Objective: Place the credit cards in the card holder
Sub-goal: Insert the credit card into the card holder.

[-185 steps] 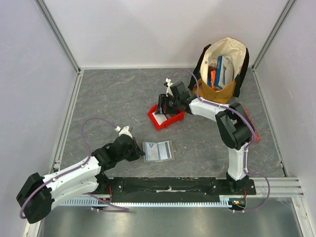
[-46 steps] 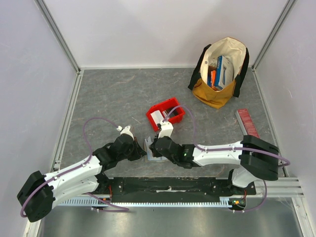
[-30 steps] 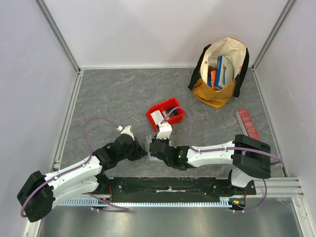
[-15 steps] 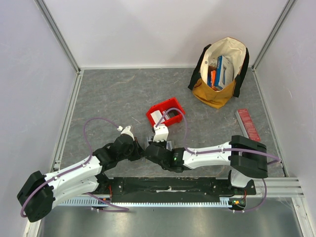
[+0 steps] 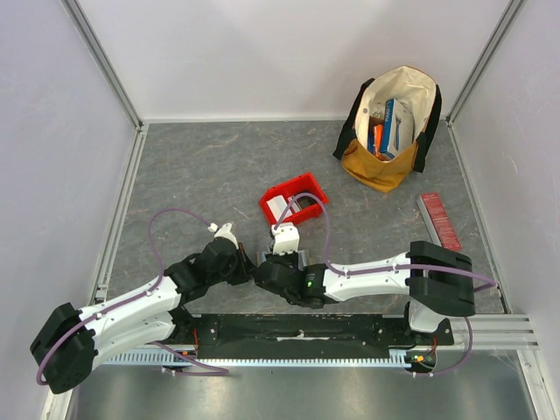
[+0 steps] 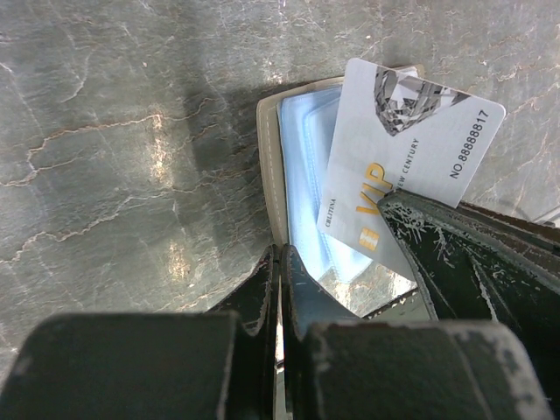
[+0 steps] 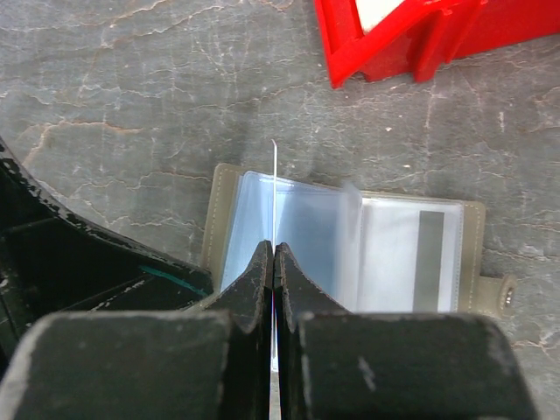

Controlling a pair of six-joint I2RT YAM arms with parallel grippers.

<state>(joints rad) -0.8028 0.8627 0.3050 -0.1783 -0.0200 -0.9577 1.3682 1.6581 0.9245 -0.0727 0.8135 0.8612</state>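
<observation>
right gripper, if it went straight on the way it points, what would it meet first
Probably the open card holder. The right gripper is shut on a white card, and the card's edge leads toward the left clear sleeve. The gap between them can't be judged.

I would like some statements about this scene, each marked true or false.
The right gripper pinches a white card. True.
The card holder lies closed. False: it lies open, clear sleeves showing.
The red bin sits beyond the card holder. True.
The card is fully inside a sleeve. False: the gripper holds it over the open sleeves.
The bag is empty. False: boxes stand in it.
</observation>
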